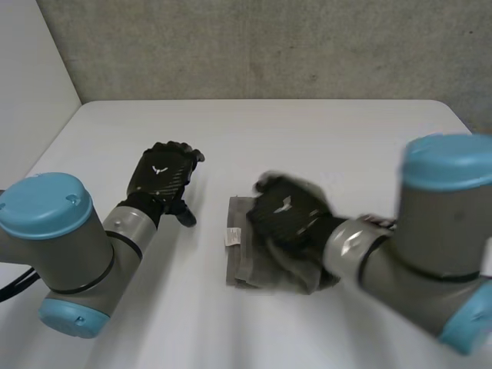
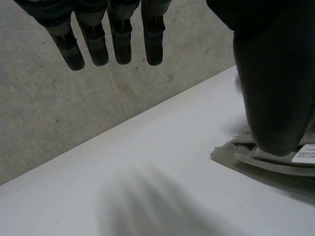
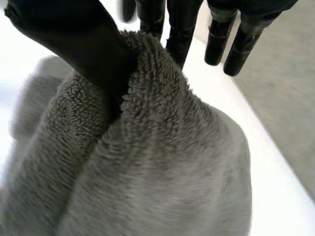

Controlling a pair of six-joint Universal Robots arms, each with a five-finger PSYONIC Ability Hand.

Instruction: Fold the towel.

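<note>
A grey towel (image 1: 244, 250) lies folded on the white table (image 1: 323, 138), with a small white label (image 1: 232, 236) at its left edge. My right hand (image 1: 288, 215) is over the towel's middle. In the right wrist view its thumb (image 3: 69, 37) pinches a raised fold of the towel (image 3: 162, 162) against the fingers. My left hand (image 1: 165, 177) hovers open to the left of the towel, apart from it. In the left wrist view its fingers (image 2: 118, 39) hang straight above the table, and the towel's edge (image 2: 246, 157) with the label (image 2: 305, 155) lies beyond the thumb.
A grey concrete wall (image 1: 254, 46) stands behind the table's far edge. Bare tabletop stretches behind the towel and to the left of my left hand. A white side wall (image 1: 31, 69) borders the left.
</note>
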